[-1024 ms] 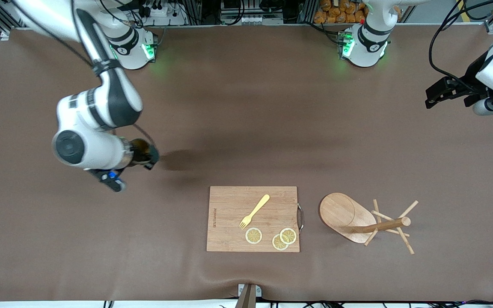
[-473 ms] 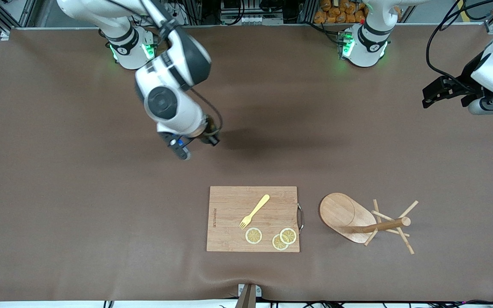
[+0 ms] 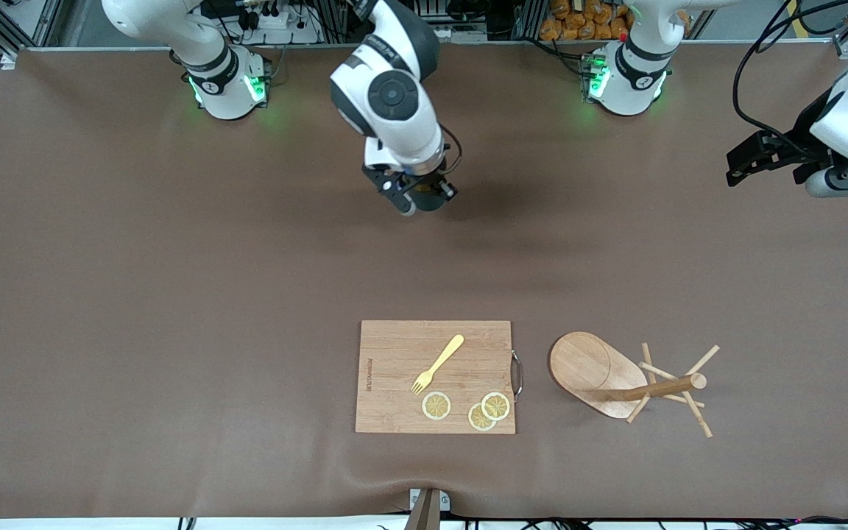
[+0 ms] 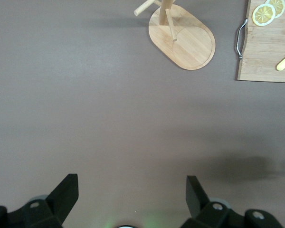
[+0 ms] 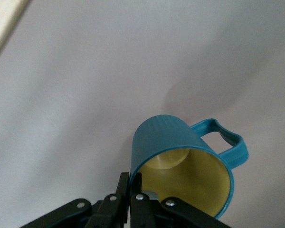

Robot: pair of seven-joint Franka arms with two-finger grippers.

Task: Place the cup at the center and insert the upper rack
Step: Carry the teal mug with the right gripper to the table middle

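- Right end effector up in the air over bare brown table, mid-span between the two bases, at roughly 12 o'clock from the cutting board. Fingers clenched on the rim of the cup.
- Cup: teal, ribbed, yellow inside, loop handle sticking out sideways; hangs tilted in the grip, off the table. In the front view it is almost fully hidden under the wrist.
- Left end effector waits in the air over the left arm's end of the table, fingers spread wide, nothing between them.
- Upper rack stands upright on its base, post and pegs pointing up. It sits just beside the board's metal handle, at 3 o'clock from it, not touching.
- Board carries a yellow fork and three lemon slices along its near edge.
- Open room: wide bare table between the held cup and the board; whole right-arm end also bare.
- Writing: small burned-in mark along one short edge of the board, unreadable.
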